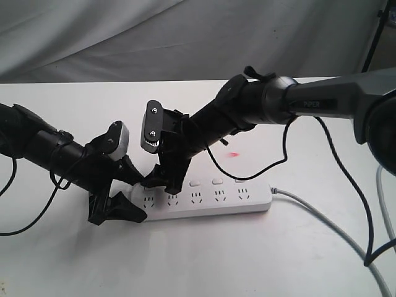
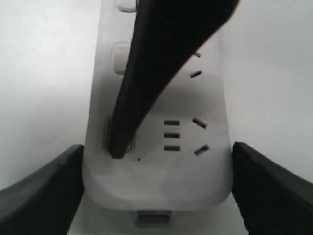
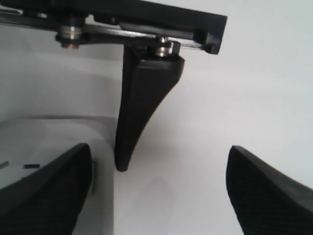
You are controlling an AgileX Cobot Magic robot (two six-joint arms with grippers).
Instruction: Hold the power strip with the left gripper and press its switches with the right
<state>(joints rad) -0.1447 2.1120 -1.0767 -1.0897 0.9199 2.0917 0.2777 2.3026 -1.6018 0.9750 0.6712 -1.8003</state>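
The white power strip (image 1: pixel 210 201) lies flat on the table, its grey cord (image 1: pixel 322 218) leading off to the right. My left gripper (image 1: pixel 132 199) is shut on the strip's left end. In the left wrist view that gripper (image 2: pixel 156 196) has a jaw against each long side of the strip (image 2: pixel 161 181). My right gripper (image 1: pixel 162 180), on the PIPER arm, reaches down from the right and stands open. One of its fingers (image 2: pixel 146 73) rests its tip on the end switch; the other hangs over bare table. More switches (image 1: pixel 217 181) show further along. In its wrist view the right gripper (image 3: pixel 156 196) is wide open.
Black cables (image 1: pixel 346 179) hang from the right arm across the table's right side. A small red light spot (image 1: pixel 234 154) sits on the white table (image 1: pixel 204 260) behind the strip. Grey cloth (image 1: pixel 185 37) hangs at the back.
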